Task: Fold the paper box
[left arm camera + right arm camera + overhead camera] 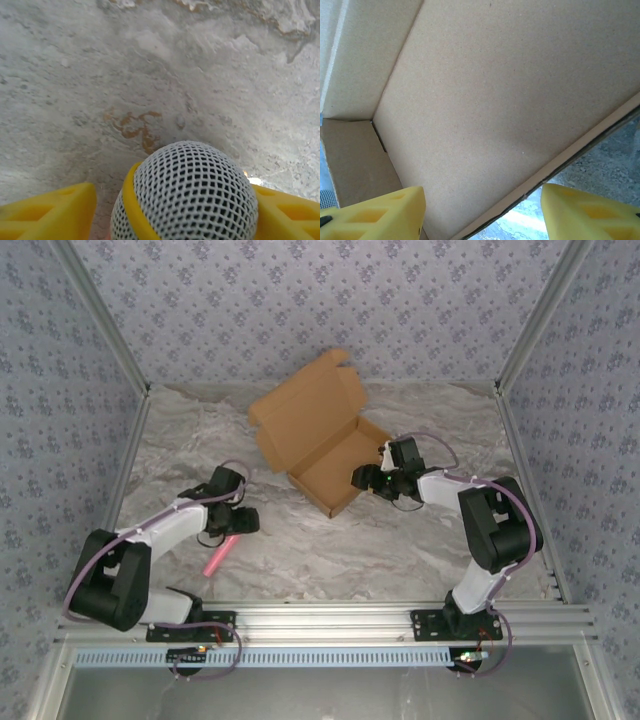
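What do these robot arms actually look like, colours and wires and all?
Both the left arm and right arm have white tube-like sections joined by chunky black joints. Thin lilac cables loop loosely alongside them. The fingers are bright yellow wedges with triangular cut-outs.

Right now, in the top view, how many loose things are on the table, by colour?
Brown: 1, the paper box
Pink: 1, the pink stick
Total: 2
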Available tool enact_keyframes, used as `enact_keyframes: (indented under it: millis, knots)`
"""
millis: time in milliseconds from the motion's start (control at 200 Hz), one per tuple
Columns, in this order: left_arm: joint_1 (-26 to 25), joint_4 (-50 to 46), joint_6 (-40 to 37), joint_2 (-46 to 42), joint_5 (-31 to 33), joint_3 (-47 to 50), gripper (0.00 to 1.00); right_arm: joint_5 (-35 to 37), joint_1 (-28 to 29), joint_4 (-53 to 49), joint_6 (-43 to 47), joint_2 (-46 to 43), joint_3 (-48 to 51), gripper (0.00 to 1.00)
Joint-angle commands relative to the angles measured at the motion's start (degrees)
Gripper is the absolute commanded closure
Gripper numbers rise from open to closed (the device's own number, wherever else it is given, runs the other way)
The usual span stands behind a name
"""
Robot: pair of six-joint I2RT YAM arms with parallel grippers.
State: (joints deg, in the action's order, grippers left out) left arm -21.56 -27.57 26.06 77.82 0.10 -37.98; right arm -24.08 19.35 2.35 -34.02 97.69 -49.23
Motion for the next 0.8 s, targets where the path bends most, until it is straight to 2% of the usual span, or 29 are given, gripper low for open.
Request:
enact_keyframes:
  millis: [0,230,355,540,795]
  knots:
    - [-1.19,-2.33,0.26,0.55,2.09,-2.02,0.27,-0.62,-0.37,-1.17,1.06,-1.49,-0.56,0.35]
    - [-1.33,-2.17,1.07,0.15,4.28,-1.65,0.28,-0.89,-0.37,-1.18,0.98,-1.56,-0.69,0.35]
    - [-1.35,-3.37,1.53,-2.15,4.38,-1.37,0.2,-0.53,-0.38,-1.72,1.37,-2.0,-0.6,0.35]
    - [-1.44,-5.0,2.58,-4.76,2.9,-0.14,0.13,-0.71,-0.33,-0.9,0.98,-1.77,-0.25,0.35]
    - [-2.63,-6.65,5.79,-8.09,1.35,2.73,0.13,-0.66,-0.19,-0.89,1.15,-1.71,-0.33,0.35]
